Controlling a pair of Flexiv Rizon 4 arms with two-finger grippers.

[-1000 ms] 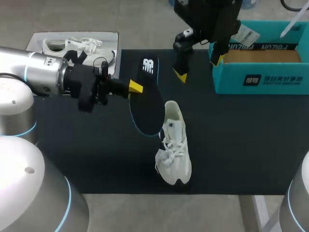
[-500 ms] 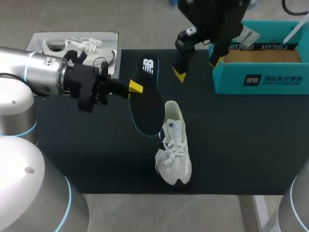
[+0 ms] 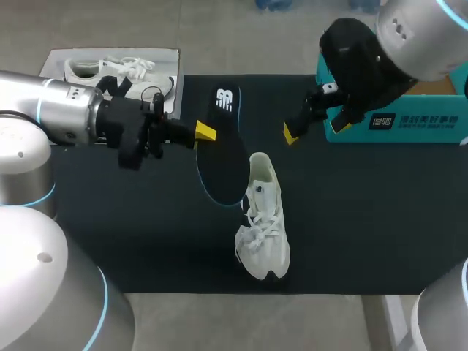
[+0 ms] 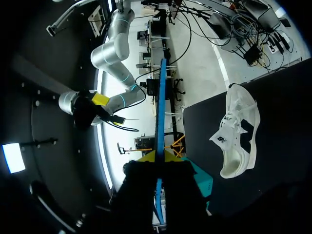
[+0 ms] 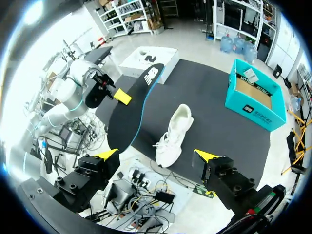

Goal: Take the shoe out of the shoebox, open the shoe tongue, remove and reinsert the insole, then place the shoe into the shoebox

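The white shoe [image 3: 262,219] lies on the black table mat [image 3: 365,234] in the lower middle of the head view, out of its box and untouched by either arm. Just behind it, left of centre, the black insole [image 3: 225,150] with its blue rim hangs in the air. The left gripper [image 3: 205,132] comes in from the left and is clenched on its side, one yellow tip on each face in the left wrist view. Farther back, right of centre, the right gripper [image 5: 157,154] hangs above the mat with fingers spread wide and nothing between them. Behind it, upper right, sits the teal shoebox [image 3: 398,121]. At upper left, a pale lid [image 3: 117,69] holds a second white shoe [image 3: 110,69].
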